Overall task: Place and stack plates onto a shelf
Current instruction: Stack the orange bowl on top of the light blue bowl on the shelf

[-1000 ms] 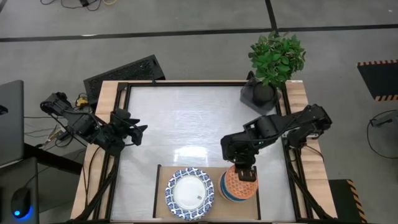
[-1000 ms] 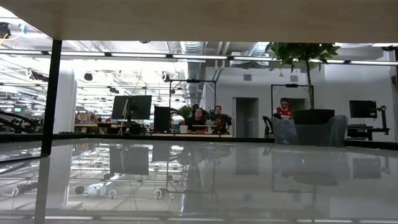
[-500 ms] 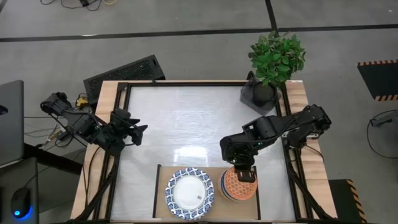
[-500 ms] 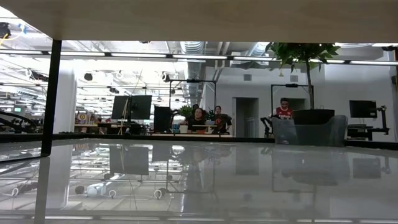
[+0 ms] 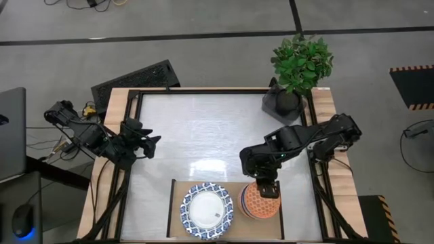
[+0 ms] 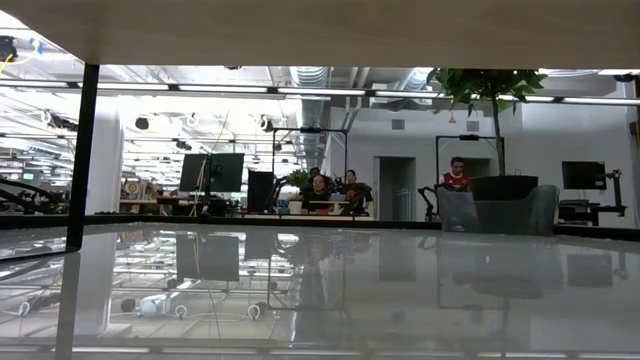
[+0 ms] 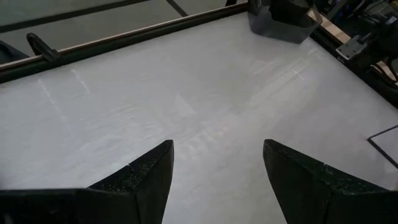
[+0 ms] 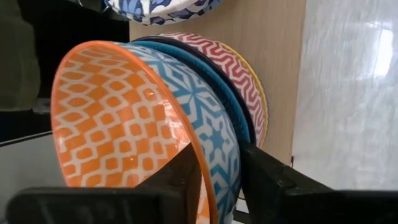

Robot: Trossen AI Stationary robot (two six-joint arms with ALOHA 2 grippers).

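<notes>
The right hand hangs over the right end of the flat light-wood shelf at the table's near edge, its two dark fingers astride the rim of the orange-patterned top bowl of a nested stack; the fingers stand slightly apart, and whether they grip the rim cannot be told. On the shelf's left half sits a stack of round blue-and-white rimmed plates. The left hand waits at the table's left edge, fingers spread wide and empty. A potted green plant stands at the far right corner.
</notes>
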